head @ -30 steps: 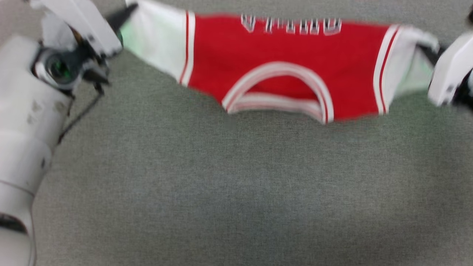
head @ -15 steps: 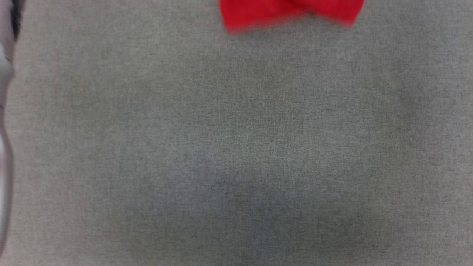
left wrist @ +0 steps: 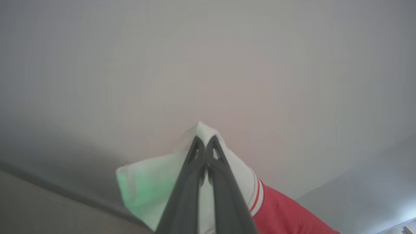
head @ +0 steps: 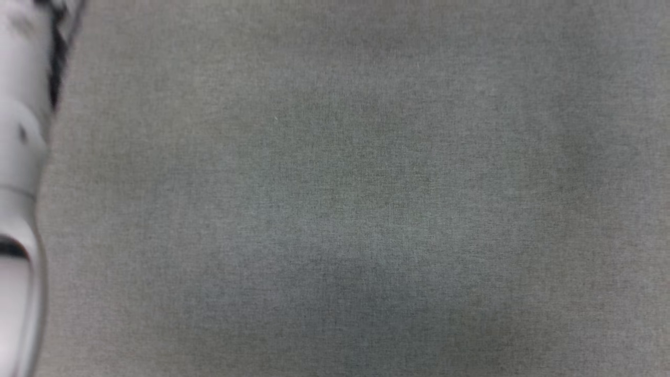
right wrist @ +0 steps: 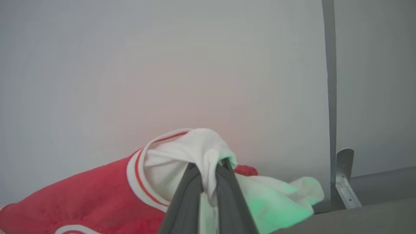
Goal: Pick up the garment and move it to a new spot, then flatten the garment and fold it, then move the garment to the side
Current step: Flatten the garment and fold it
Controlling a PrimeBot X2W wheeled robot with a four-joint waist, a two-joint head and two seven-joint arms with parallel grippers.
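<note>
Left pincer point(left wrist: 205, 140): closed tight on a white sleeve of the garment point(left wrist: 286, 214).
Right pincer point(right wrist: 209, 165): closed, with the other white sleeve bunched between its fingers.
Garment position: held by both sleeves in front of a pale wall, its red body running off from each sleeve.
Desk point(head: 335, 183): grey cloth, with the left forearm point(head: 18, 157) at its edge.
Bracket point(right wrist: 346, 182): metal, near the right sleeve.

The soft red jersey shirt point(right wrist: 81, 195) has white sleeves and red-and-white striped trim, while the flat woven fabric surface point(head: 335, 188) is plain grey.
</note>
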